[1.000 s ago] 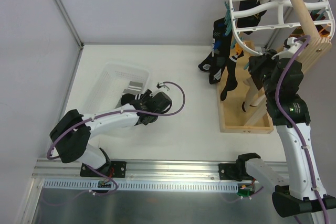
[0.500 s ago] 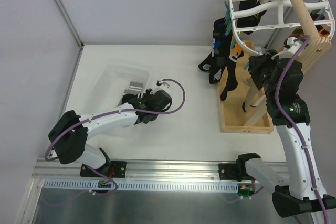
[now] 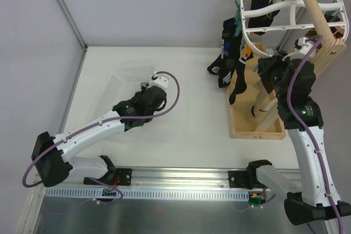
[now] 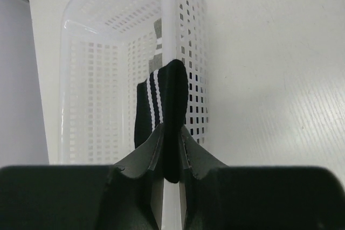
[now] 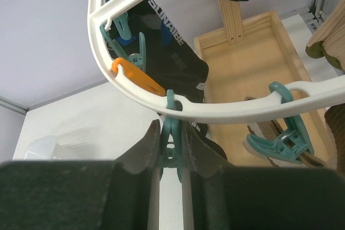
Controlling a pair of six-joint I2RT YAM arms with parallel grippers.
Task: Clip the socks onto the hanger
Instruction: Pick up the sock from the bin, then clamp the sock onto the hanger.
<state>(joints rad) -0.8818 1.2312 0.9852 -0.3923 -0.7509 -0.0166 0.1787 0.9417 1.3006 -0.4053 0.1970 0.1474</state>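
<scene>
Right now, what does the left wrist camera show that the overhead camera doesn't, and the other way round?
Only the left wrist view: the left end effector pinching a black sock with white stripes, close to the mesh basket.
Only the overhead view: the white hanger with socks already hanging, the wooden stand, and the right arm reaching up towards the hanger.
Both: the basket and the white table.

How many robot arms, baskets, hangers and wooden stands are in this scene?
Robot arms: 2
Baskets: 1
Hangers: 1
Wooden stands: 1
Total: 5
</scene>
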